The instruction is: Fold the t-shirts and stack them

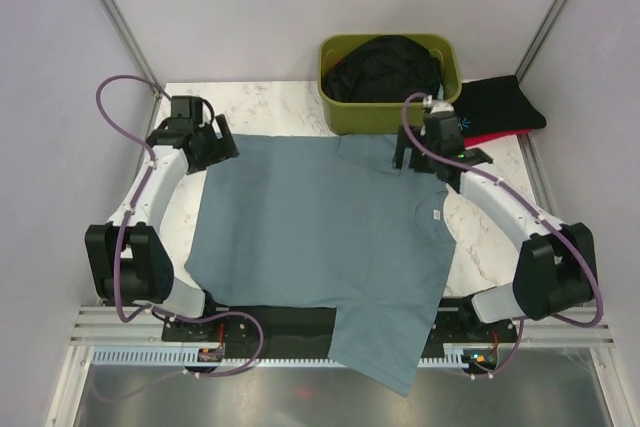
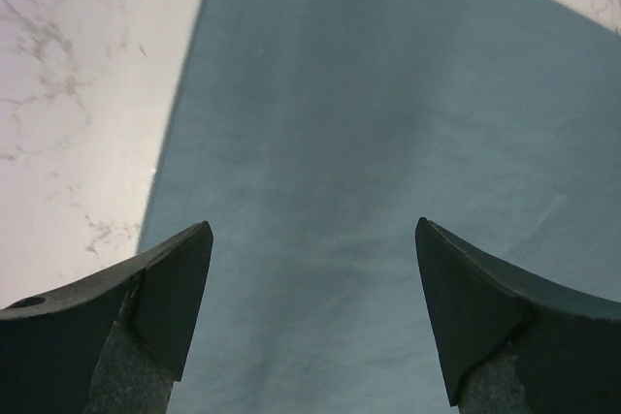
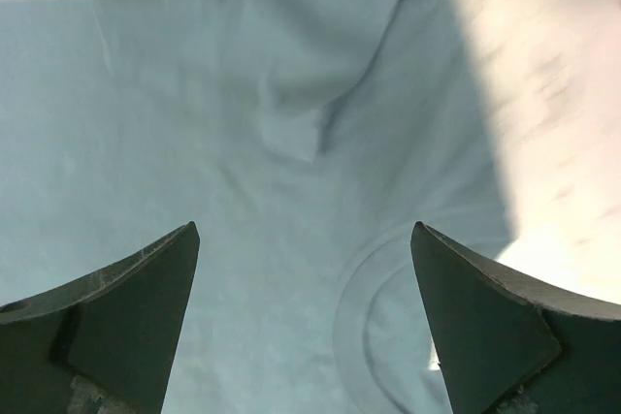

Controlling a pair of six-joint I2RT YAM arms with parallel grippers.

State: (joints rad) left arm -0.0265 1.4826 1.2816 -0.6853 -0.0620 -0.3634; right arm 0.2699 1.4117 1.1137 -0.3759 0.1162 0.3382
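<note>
Fingers of my left gripper [image 2: 310,239] and right gripper [image 3: 303,235] stand wide apart, empty, above the teal tee [image 1: 320,237] spread flat below. A shallow pinch could bunch it, skewing the fold.

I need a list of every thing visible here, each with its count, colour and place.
teal t-shirt: one, grey-blue, spread flat mid-table
black t-shirt: one, black, folded, right of bin
red t-shirt: one, red, beneath the black one
black clothes: number unclear, black, inside bin
bin: one, olive green, table's far side
table: one, white marble, under everything
left tool: one, dark, open above shirt's far left corner
right tool: one, dark, open above shirt's far right part
</note>
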